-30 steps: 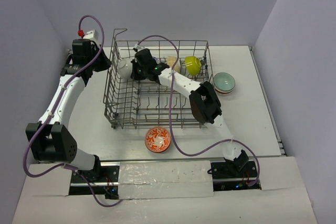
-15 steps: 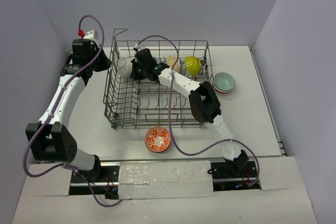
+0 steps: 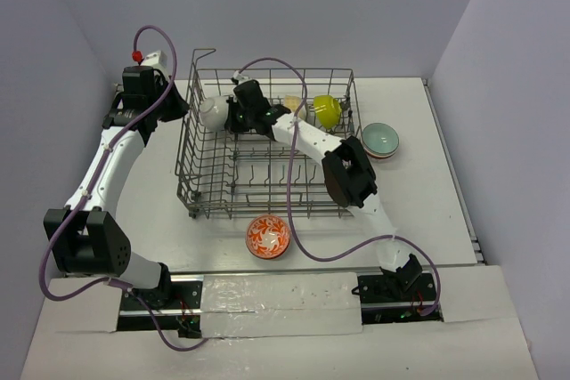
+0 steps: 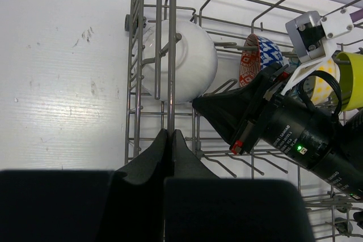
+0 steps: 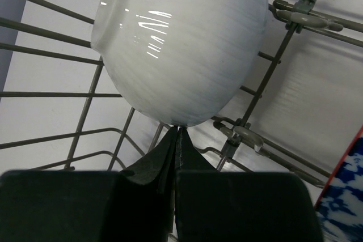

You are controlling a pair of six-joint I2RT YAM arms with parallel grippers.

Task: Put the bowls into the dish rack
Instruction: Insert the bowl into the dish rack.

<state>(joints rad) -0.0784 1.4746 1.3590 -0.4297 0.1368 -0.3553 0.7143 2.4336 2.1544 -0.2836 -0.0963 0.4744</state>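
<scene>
The left arm [image 3: 102, 166] and right arm [image 3: 307, 137] have white links and black joint housings. A purple cable [image 3: 289, 220] runs along each. The fingers [image 4: 144, 165] are black and tapered. A green lamp [image 4: 299, 148] lights the right wrist.

The rack [image 3: 189, 144] is a large grey wire basket with rows of upright tines and a raised loop at one corner. The right gripper [image 3: 228, 117] is inside its far-left corner. A glossy white bowl [image 5: 181, 43] lies tipped on its side among the tines there, its round wall touching that gripper's closed tips. Beside the gripper's body a blue-patterned bowl [image 4: 262, 59] stands on edge. Further to the gripper's right come a pale yellow bowl [image 3: 292, 104] and a lime bowl [image 3: 327, 110], both on edge. Outside the rack, well apart from the gripper, an orange-patterned bowl [image 3: 268, 237] sits upright by the rack's front side. A grey-green bowl [image 3: 380, 139] tops a small stack beside the right wall.
</scene>
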